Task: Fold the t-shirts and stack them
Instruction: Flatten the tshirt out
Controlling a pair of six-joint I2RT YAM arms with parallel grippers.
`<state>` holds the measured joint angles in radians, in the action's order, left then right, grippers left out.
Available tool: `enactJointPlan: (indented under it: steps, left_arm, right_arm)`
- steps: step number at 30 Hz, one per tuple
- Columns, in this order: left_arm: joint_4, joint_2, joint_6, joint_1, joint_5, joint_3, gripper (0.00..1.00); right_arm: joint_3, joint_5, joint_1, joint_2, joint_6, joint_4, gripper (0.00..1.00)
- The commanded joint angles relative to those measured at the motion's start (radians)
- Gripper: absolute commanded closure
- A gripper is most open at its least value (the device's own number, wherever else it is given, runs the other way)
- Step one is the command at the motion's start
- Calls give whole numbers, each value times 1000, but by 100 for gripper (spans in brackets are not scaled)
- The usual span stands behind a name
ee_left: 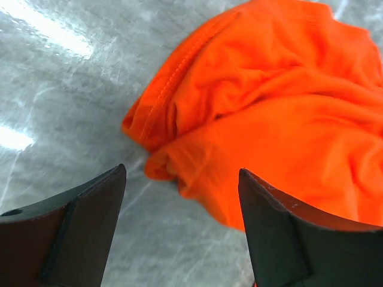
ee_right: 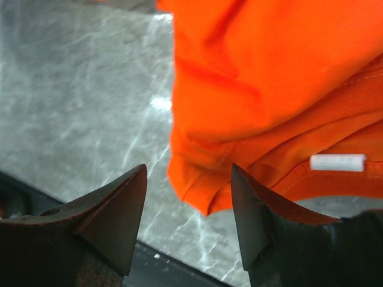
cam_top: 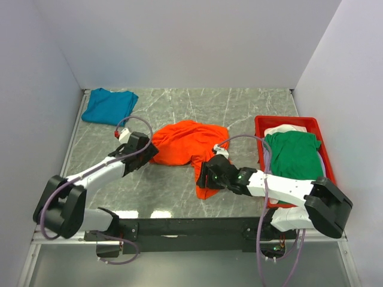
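Left gripper (ee_left: pixel 181 173): jaws wide, empty; orange shirt (ee_left: pixel 269 107) crumpled just ahead.
Right gripper (ee_right: pixel 188 170): jaws wide, empty; same shirt's hem just ahead, near the tabletop (ee_right: pixel 72 89) edge.
Risk: pinching 2 bunched layers would drag a lump instead of spreading it.

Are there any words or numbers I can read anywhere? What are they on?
No words, numbers or signs can be read here.
White tag on the orange shirt: looks blank, or is too blurred to read.
Teal shirt, green shirt, red tray: no print shows on them.
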<state>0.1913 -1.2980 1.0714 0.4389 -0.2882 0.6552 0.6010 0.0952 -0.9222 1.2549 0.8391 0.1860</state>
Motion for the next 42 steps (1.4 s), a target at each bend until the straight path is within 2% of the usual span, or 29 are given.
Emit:
enactJointPlan:
  steps: [1, 6, 9, 10, 11, 12, 13, 14, 16, 17, 18, 25, 30, 34, 38, 42]
  left_arm:
    - [-87, -69, 33, -6, -12, 47, 19]
    - [-87, -174, 44, -8, -20, 92, 24]
    - [-79, -211, 48, -11, -34, 122, 37]
    - [-81, -215, 45, -12, -32, 135, 48]
    - [-78, -216, 41, -17, -38, 144, 53]
    - [-57, -216, 29, -20, -46, 153, 60]
    - [-44, -210, 21, -29, -66, 173, 75]
    - [-33, -193, 10, -35, -75, 179, 82]
    - [-3, -166, -16, -55, -80, 192, 99]
    - [6, -126, -31, -80, -78, 192, 99]
    - [28, -103, -39, -92, -81, 190, 99]
    - [151, 173, -122, -166, -132, 242, 99]
    - [247, 318, -214, -175, -173, 366, 99]
    - [264, 381, -281, -180, -203, 483, 99]
    - [179, 350, -339, -189, -207, 573, 99]
    - [-59, 243, -415, -206, -166, 653, 99]
  right_arm:
    - [45, 101, -20, 21, -8, 3, 34]
    - [40, 107, -23, 66, -6, -23, 32]
    - [54, 113, -24, 116, -6, -34, 34]
    - [62, 124, -23, 139, -11, -28, 35]
    - [71, 130, -23, 149, -12, -22, 39]
    - [77, 141, -21, 156, -17, -16, 42]
    - [88, 146, -11, 161, -27, -1, 48]
    - [94, 156, -4, 159, -34, 7, 64]
    - [105, 156, 29, 132, -55, 30, 86]
    - [117, 159, 42, 114, -63, 58, 98]
    - [120, 169, 55, 92, -70, 73, 100]
    - [210, 189, 236, -234, -176, 240, 100]
    - [359, 212, 310, -362, -247, 362, 100]
    - [546, 227, 359, -367, -301, 395, 100]
    - [670, 111, 450, -292, -344, 334, 100]
    - [799, -33, 554, -130, -365, 219, 100]
